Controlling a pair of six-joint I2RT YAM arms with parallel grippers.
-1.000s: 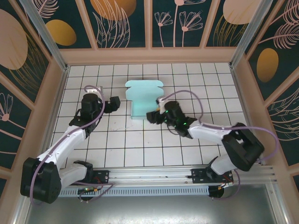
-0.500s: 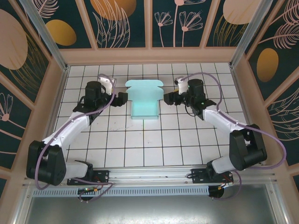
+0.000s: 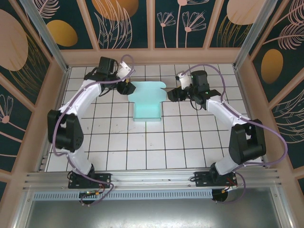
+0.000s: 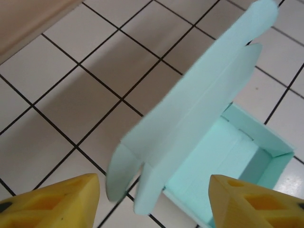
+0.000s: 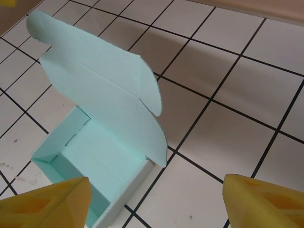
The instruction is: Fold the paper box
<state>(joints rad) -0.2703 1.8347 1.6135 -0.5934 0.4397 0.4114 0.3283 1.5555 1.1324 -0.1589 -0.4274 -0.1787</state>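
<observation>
Top external: paper box [image 3: 147, 108] open on top; left tool [image 3: 127, 88], right tool [image 3: 171, 95] both agape.

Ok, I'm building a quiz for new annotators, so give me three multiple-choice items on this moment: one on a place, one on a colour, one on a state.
1. Where is the paper box on the table?
A) by the arm bases
B) on the far half, between the two sets of jaws
C) in the near right corner

2. What colour is the box?
A) white
B) yellow
C) mint-blue

3. How is its lid?
A) standing open
B) shut flat
C) torn off

B: the top view shows jaws on either side of it, far from the bases.
C: every view shows mint-blue card.
A: both wrist views show the lid upright with the box's inside exposed.
</observation>
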